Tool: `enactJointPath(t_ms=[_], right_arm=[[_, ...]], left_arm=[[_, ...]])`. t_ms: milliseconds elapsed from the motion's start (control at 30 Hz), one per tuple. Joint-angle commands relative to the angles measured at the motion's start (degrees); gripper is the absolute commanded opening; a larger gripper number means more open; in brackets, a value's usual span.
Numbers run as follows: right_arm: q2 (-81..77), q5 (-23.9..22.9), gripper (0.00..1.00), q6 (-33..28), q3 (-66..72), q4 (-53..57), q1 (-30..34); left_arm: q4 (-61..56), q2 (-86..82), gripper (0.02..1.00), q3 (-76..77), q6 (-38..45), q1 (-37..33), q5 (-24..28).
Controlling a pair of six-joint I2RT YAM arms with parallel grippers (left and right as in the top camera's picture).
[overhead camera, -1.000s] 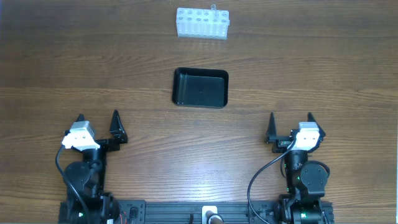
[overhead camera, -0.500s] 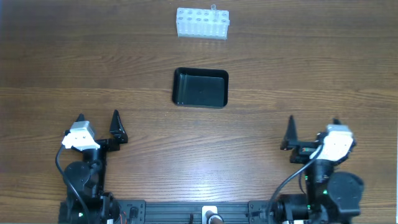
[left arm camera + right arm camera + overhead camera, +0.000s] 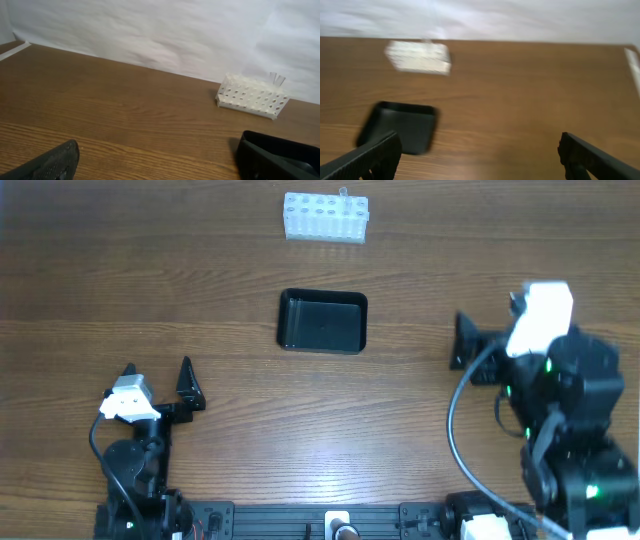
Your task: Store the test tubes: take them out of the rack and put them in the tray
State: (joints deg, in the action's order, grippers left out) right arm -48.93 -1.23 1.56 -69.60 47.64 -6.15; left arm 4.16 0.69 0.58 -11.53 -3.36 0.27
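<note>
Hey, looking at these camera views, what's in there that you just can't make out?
- Tube count in the rack: too small to tell in the top view. In the left wrist view the rack stands far off, with tube tops poking out at one end.
- Right hand: in the top view one finger shows, while the other is hidden under the arm's white wrist block.
- Tray: in the right wrist view a finger covers its near corner.
</note>
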Motion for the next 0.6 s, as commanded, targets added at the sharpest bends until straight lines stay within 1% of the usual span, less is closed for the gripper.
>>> enactJointPath(t_ms=[33,233,300,333,433,467,600], right_arm=[[-7.1,2.9,0.991,0.5,-8.9,-0.7,-4.9],[-18.5,2.8,0.991,0.5,-17.3,-0.7,-11.8],[-22.4,1.5,0.993,0.6,-20.0,-0.7,-13.7],[-24.3,0.5,0.991,0.9,-21.2,-0.7,-14.5],[-30.8,-6.9,0.993,3.4,-25.5,-0.7,-17.0],[-32.9,-8.1,0.993,3.3,-26.9,-0.7,-17.7],[-40.1,-8.3,0.991,3.3,-31.4,-1.7,-18.7]], left_arm=[[0.2,-0.3,0.998,-0.2,0.9,-0.3,0.8],[0.2,-0.3,0.998,-0.3,0.9,-0.3,0.8],[0.2,-0.3,0.998,-0.3,0.9,-0.3,0.8],[0.2,-0.3,0.998,-0.2,0.9,-0.3,0.8],[0.2,-0.3,0.998,-0.3,0.9,-0.2,0.8],[0.2,-0.3,0.996,-0.3,0.9,-0.3,0.8],[0.2,-0.3,0.996,-0.3,0.9,-0.3,0.8]])
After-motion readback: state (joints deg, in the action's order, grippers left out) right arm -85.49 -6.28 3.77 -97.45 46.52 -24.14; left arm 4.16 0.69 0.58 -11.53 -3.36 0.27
